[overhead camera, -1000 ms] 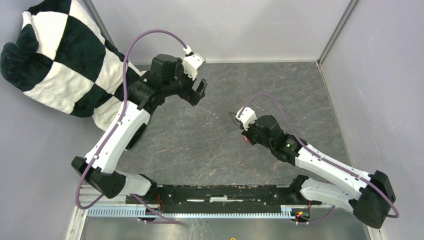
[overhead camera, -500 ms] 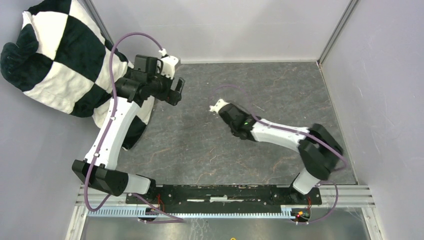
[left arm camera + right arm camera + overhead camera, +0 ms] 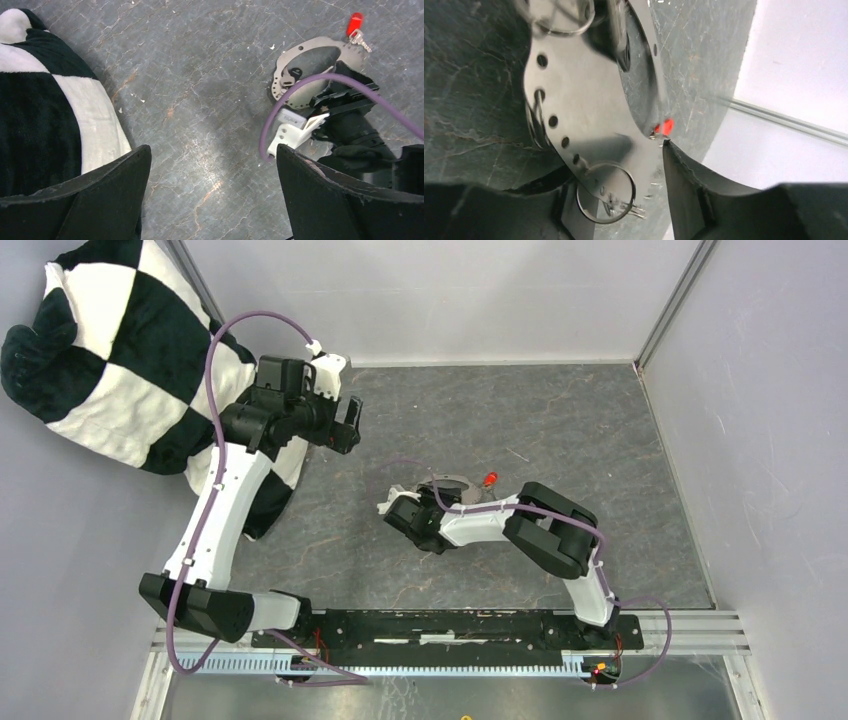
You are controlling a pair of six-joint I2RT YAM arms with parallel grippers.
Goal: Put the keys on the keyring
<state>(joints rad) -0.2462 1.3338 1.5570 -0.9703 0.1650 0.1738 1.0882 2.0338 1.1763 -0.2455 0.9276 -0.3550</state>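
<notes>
The keyring (image 3: 452,483) is a silvery jagged loop lying flat on the grey mat. A key with a red tag (image 3: 490,479) sits at the loop's right edge. In the left wrist view the keyring (image 3: 305,55) and red tag (image 3: 355,23) lie at upper right, with a small dark piece (image 3: 295,74) on the loop's inner left side. My right gripper (image 3: 437,502) reaches over the loop's near side. Its jaws stand apart, and the keyring's punched band (image 3: 589,110) and a small split ring (image 3: 606,192) lie between them. My left gripper (image 3: 347,425) hovers wide open and empty at the far left.
A black-and-white checked cushion (image 3: 110,350) fills the far-left corner, right beside my left arm. Grey walls close the mat at the back and right. My right arm's purple cable (image 3: 320,82) loops over the keyring.
My right arm swung left, folded in and came down to the mat with the keyring, and its jaws have parted. My left arm pulled back toward the cushion.
</notes>
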